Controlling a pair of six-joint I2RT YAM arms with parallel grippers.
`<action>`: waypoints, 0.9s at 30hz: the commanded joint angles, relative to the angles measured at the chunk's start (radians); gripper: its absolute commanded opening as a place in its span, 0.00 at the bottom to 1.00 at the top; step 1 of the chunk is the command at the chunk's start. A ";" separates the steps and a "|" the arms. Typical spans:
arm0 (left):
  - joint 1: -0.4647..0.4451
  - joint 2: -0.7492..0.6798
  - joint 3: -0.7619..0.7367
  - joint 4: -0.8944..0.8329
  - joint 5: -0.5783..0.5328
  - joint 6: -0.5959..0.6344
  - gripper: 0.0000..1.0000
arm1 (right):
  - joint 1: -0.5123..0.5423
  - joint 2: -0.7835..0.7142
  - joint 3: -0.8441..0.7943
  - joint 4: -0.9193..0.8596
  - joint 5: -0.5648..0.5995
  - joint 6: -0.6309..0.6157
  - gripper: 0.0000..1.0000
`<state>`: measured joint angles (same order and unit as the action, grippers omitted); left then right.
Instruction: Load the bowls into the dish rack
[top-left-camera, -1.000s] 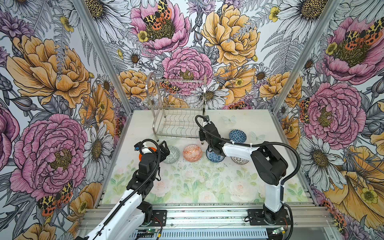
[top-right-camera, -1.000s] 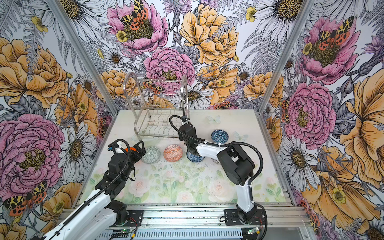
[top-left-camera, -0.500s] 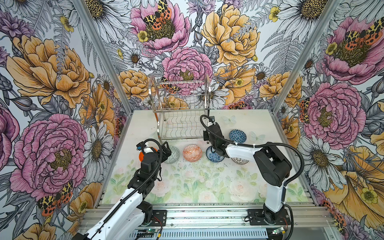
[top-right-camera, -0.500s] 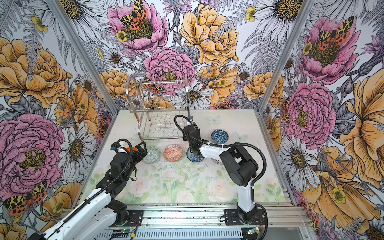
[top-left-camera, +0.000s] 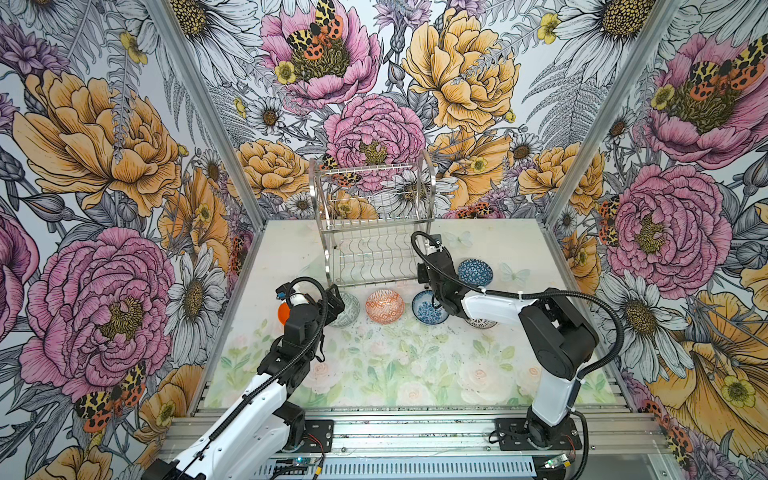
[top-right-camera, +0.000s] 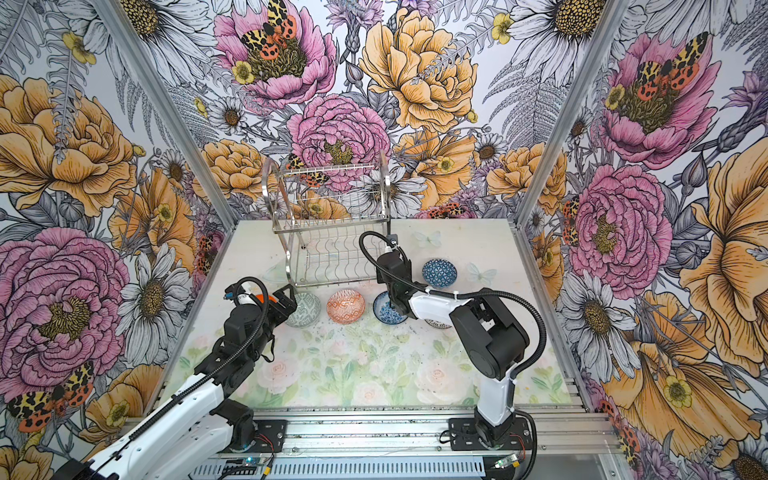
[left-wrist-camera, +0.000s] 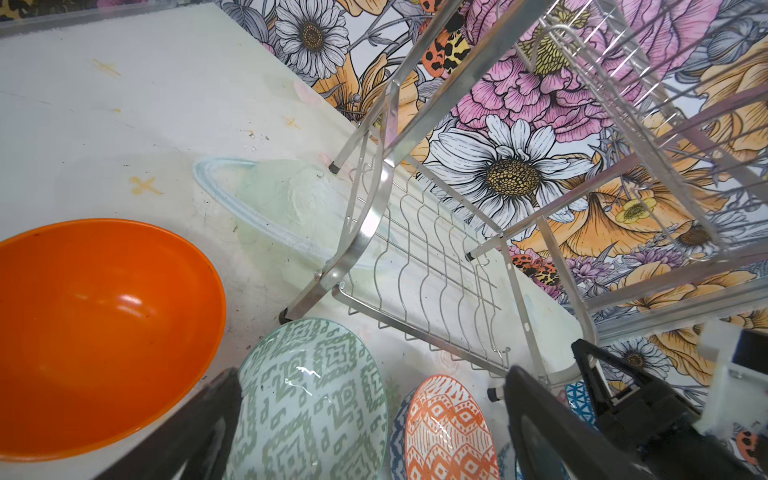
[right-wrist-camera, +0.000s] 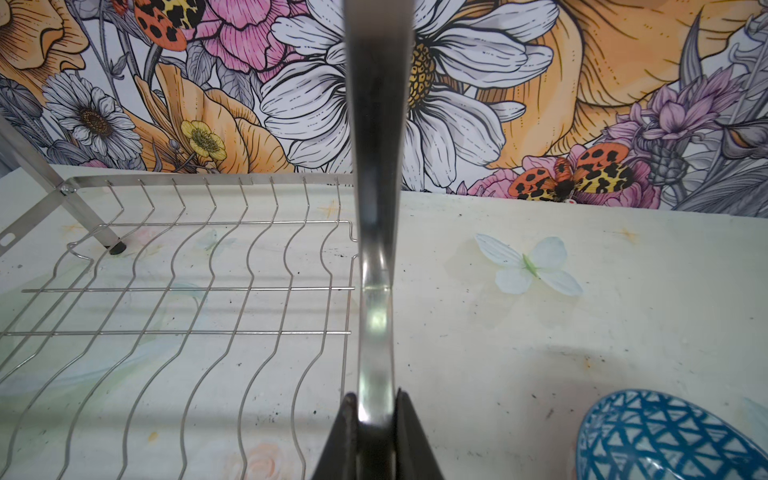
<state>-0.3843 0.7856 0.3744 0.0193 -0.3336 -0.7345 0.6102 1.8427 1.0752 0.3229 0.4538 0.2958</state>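
Right gripper (right-wrist-camera: 376, 399) pinches the rack (right-wrist-camera: 376, 324) by its side band, blue bowl (right-wrist-camera: 665, 436) just beside it. Left gripper (left-wrist-camera: 374, 372) waits spread by the green bowl (left-wrist-camera: 307, 407). Any pull wants to be slow and level.

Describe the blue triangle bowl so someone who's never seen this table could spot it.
Find the silver dish rack at the back of the table. Right of its front right leg, behind the row of bowls, one bowl sits alone. Only it carries a teal triangle lattice; the other blue bowl lies in the row.
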 joint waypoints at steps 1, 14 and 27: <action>-0.009 0.026 0.045 0.027 -0.018 0.043 0.99 | -0.041 -0.032 -0.019 -0.035 0.108 0.076 0.02; -0.014 0.116 0.089 0.052 0.020 0.027 0.99 | -0.080 -0.043 -0.044 -0.037 0.105 0.115 0.06; -0.002 0.126 0.145 -0.064 0.004 0.055 0.99 | -0.082 -0.037 -0.043 -0.036 0.094 0.119 0.29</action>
<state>-0.3897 0.9115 0.4839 -0.0017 -0.3283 -0.7029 0.5453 1.8187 1.0431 0.3111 0.5041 0.3885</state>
